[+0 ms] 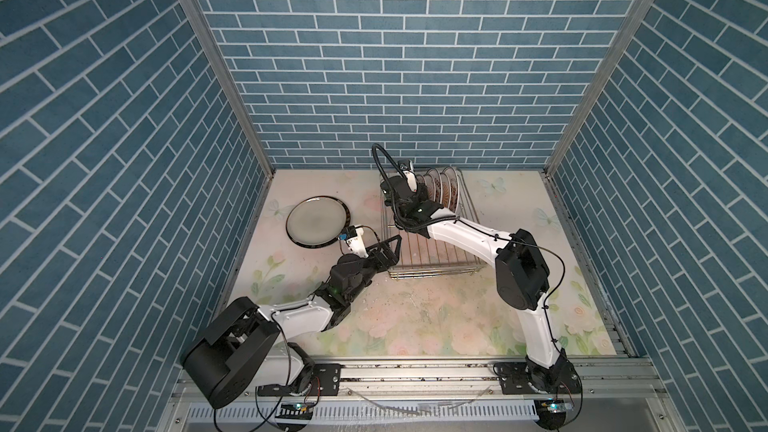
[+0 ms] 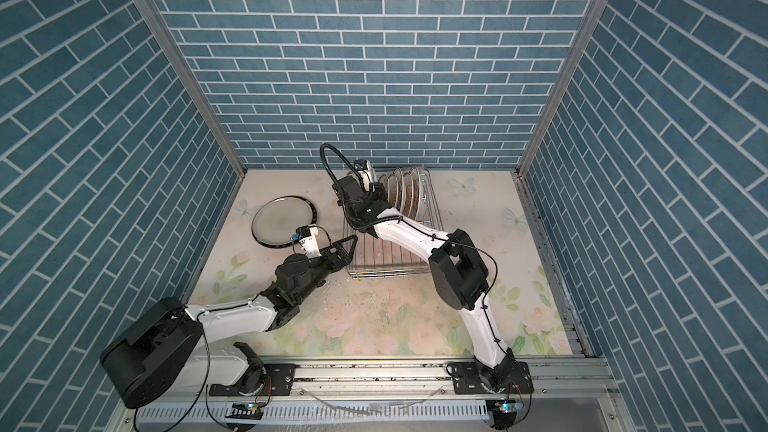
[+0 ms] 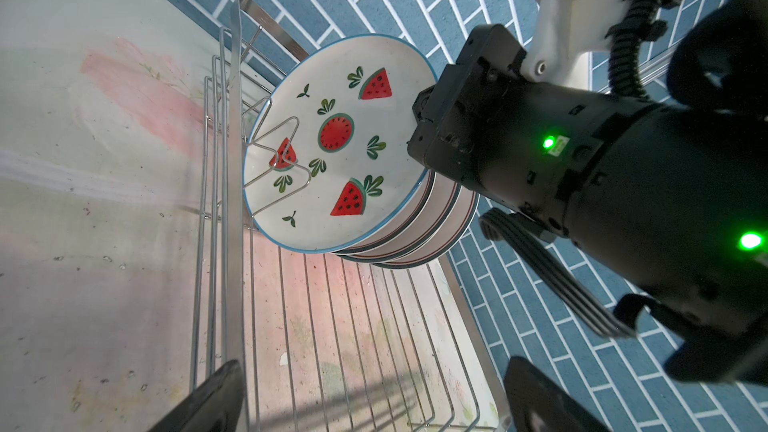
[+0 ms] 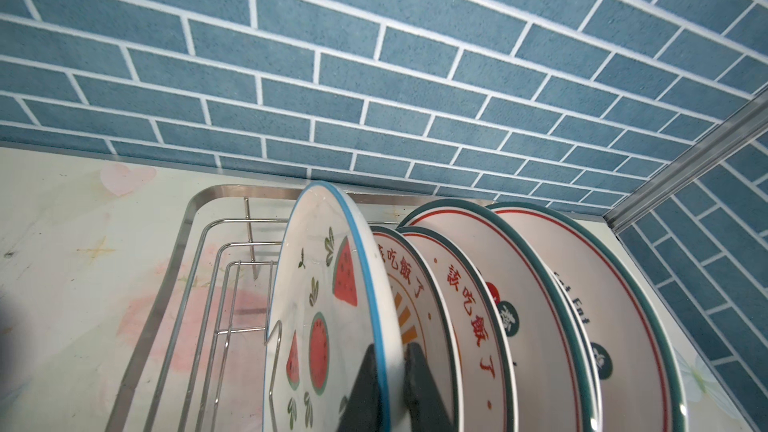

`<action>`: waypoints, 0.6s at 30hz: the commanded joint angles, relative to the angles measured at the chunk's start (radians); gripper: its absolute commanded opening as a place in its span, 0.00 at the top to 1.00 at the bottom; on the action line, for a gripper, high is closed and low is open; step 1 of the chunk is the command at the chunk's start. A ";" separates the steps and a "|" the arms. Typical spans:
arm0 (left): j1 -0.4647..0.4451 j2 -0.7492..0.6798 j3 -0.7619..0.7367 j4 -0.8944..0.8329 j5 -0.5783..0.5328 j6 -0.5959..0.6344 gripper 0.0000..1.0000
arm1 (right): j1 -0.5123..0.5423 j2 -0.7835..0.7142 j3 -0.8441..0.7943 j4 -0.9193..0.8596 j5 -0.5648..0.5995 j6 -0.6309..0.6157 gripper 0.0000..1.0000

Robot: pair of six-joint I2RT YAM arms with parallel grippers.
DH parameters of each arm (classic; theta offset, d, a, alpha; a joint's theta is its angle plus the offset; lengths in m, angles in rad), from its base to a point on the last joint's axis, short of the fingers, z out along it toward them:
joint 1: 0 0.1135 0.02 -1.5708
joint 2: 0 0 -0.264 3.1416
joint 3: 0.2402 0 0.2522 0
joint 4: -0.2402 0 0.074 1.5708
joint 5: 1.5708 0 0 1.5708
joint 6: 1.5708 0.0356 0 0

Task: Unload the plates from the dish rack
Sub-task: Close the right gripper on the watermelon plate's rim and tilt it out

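Grip: right gripper [image 4: 390, 347] pinching rim of watermelon plate [image 4: 316, 284], one finger on each face. Only finger ends in frame, rest cut off.
Location: watermelon plate upright, end plate of row in dish rack [image 4: 199, 201], at rack's far end near back wall.
Behind it: lettered plates [image 4: 457, 305], lower parts cut off, count unclear.
Other arm: left gripper [image 1: 388, 251] spread wide, nothing between fingers, at rack's near-left corner.
Off rack: dark-rimmed plate [image 1: 316, 222] flat on surface [image 1: 415, 317], left of rack.
In both top views the pinch is hidden behind the arm's own wrist.
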 commanded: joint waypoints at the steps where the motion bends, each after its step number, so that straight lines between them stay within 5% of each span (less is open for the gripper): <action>1: -0.003 -0.019 -0.015 -0.003 -0.012 0.005 0.00 | 0.029 0.007 0.070 0.057 0.053 -0.103 1.00; 18: -0.003 -0.086 -0.032 -0.046 -0.041 0.012 0.00 | 0.061 -0.023 0.084 0.145 0.105 -0.252 1.00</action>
